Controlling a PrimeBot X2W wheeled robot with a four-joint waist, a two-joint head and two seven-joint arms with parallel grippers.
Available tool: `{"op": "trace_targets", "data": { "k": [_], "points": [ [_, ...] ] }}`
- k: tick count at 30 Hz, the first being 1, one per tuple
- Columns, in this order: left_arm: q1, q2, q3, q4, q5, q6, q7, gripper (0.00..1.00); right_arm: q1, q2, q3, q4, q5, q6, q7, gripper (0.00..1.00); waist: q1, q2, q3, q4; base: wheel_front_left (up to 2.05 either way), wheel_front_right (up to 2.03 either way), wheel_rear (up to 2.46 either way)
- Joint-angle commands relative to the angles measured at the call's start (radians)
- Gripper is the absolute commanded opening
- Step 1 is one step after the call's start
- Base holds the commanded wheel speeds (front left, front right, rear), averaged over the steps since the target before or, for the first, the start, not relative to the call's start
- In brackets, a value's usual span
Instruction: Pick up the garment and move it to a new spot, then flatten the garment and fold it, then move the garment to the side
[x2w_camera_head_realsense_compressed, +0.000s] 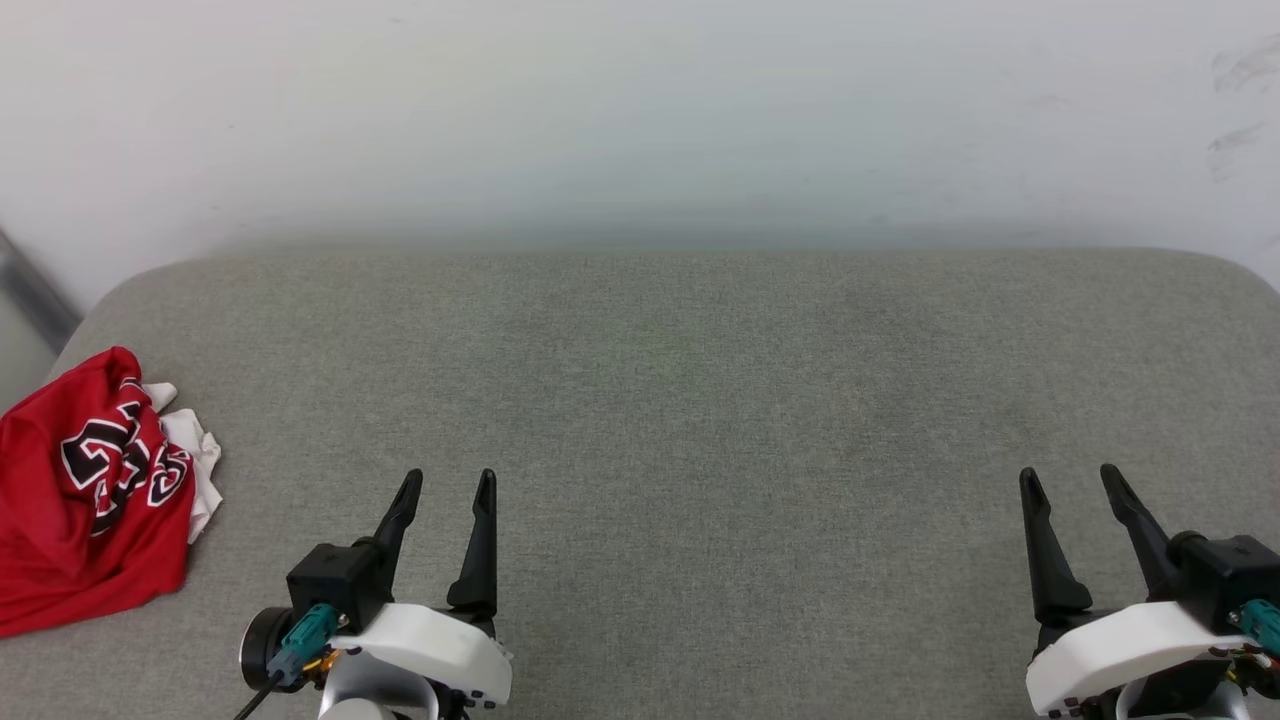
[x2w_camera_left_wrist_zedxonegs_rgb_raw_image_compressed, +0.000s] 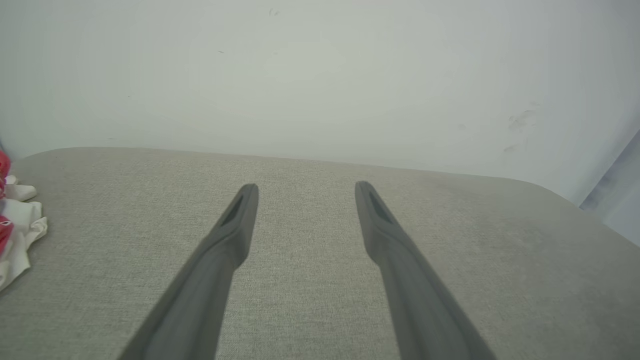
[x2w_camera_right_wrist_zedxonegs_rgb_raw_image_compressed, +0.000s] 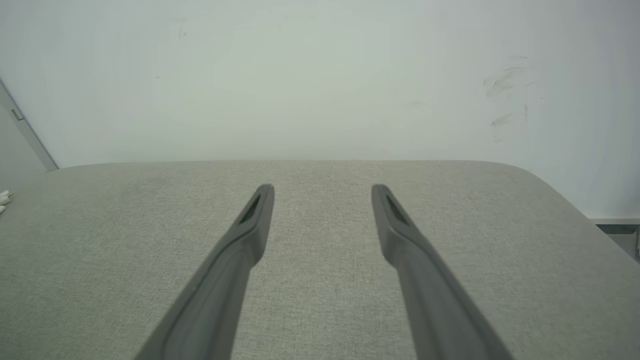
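Off to the left lies the crumpled garment (x2w_camera_head_realsense_compressed: 80, 490) — nearest the left end effector (x2w_camera_head_realsense_compressed: 450, 476), open and empty like the right end effector (x2w_camera_head_realsense_compressed: 1068, 472).

The desk (x2w_camera_head_realsense_compressed: 700, 400) is covered in grey woven cloth, matt, with a fine, slightly rough weave. At its left edge the garment (x2w_camera_head_realsense_compressed: 60, 520) is soft red cloth with a faint sheen, and its white inside looks duller. The left pincer (x2w_camera_head_realsense_compressed: 450, 478) and right pincer (x2w_camera_head_realsense_compressed: 1068, 473) have matt dark plastic fingers (x2w_camera_head_realsense_compressed: 481, 540) set in smooth, slightly glossy white plastic shells (x2w_camera_head_realsense_compressed: 430, 640). The wall (x2w_camera_head_realsense_compressed: 640, 120) beyond the far edge is smooth, matt and scuffed.
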Motion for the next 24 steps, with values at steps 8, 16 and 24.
{"op": "trace_targets", "data": {
  "k": [8,16,24],
  "points": [
    [-0.02,0.003,-0.006,0.018,0.061,0.01,-0.022,1.0,0.008,0.002,-0.002,0.0,-0.04,0.0,-0.02,1.0,-0.0001,0.0,-0.003,-0.001,0.0,0.0,0.0],
    [-0.018,0.002,-0.013,0.026,0.106,0.017,-0.037,1.0,0.005,0.003,-0.004,0.009,-0.071,0.0,-0.037,1.0,-0.0001,0.0,-0.004,0.001,0.0,0.0,0.0],
    [-0.03,0.002,-0.016,0.033,0.083,0.023,-0.042,1.0,0.007,0.003,0.001,0.014,-0.069,0.0,-0.049,1.0,-0.0001,0.0,0.003,0.047,0.0,0.0,0.0]
  ]
}}
